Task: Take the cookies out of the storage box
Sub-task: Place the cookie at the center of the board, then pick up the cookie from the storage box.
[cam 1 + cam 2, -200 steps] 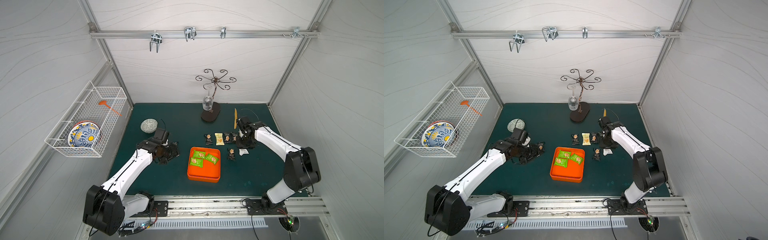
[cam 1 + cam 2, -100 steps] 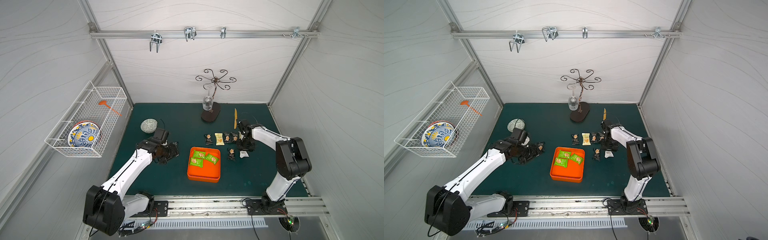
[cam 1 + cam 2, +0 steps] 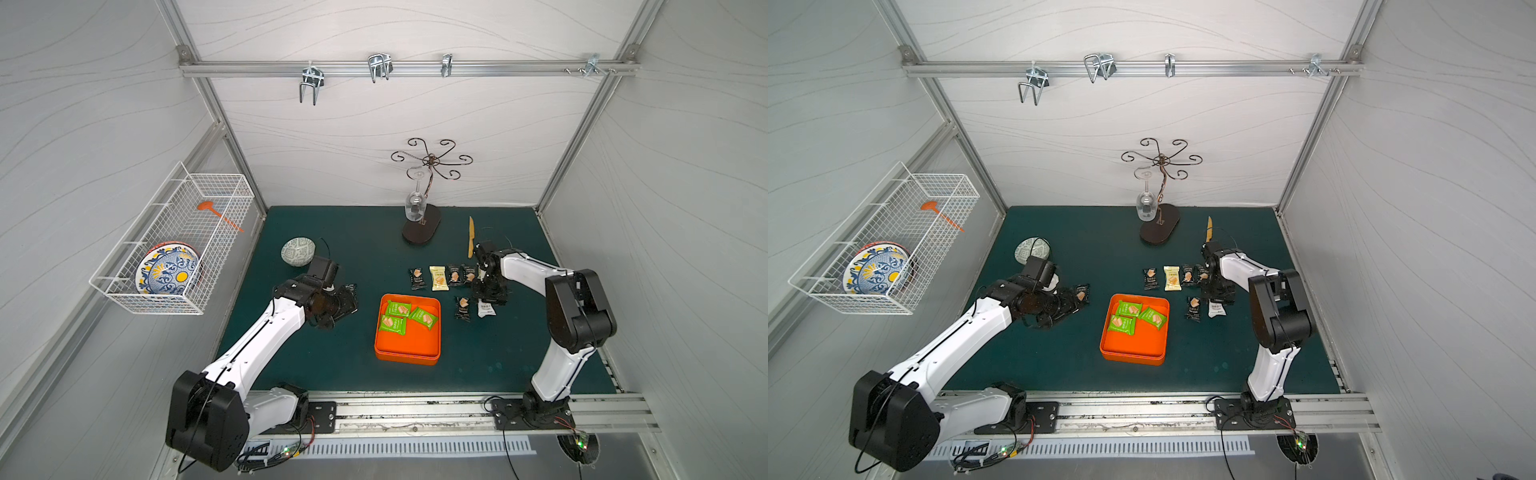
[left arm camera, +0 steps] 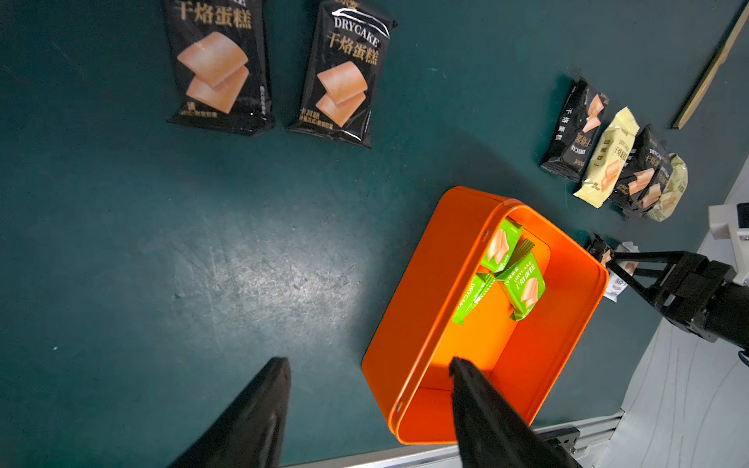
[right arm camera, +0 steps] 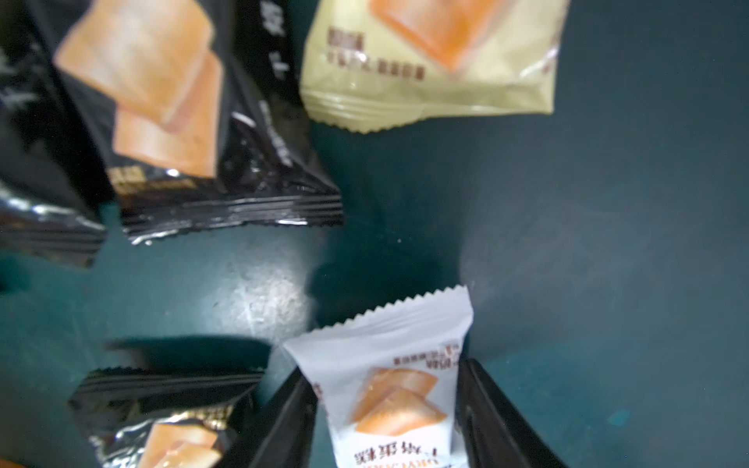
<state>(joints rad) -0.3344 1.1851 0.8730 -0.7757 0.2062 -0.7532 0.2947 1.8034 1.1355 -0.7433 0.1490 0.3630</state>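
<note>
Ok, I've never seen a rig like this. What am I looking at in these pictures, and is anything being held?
Two white robot arms stand at the front edge of a dark green mat. The two wide pictures come from two cameras overhead; the two close ones from cameras on the arms' wrists. An orange storage box on the mat holds three green cookie packets; more black and pale yellow packets lie outside it. The left hand is open and empty. The right hand has its fingers on either side of a white packet on the mat; whether they press it is unclear.
</note>
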